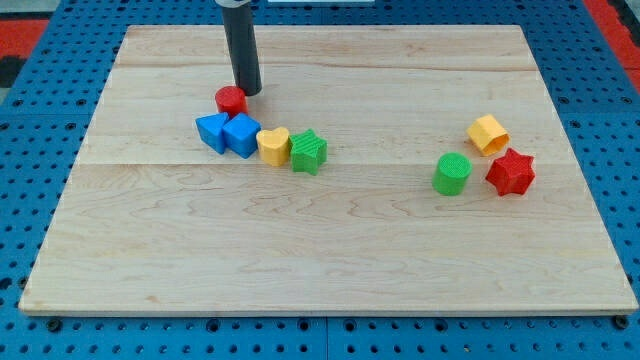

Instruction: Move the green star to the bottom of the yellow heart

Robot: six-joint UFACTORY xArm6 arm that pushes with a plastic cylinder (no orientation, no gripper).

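Note:
The green star [308, 151] lies on the wooden board, touching the right side of the yellow heart [273, 144]. My tip [249, 91] is at the view's top of the cluster, just right of and behind the red round block [231, 100], above and to the left of the heart. It is not touching the star.
Two blue blocks [228, 132] sit left of the heart, under the red round block. At the view's right are a green cylinder [452, 173], a red star [511, 171] and a yellow hexagon block [488, 133]. The wooden board [330, 270] rests on a blue pegboard.

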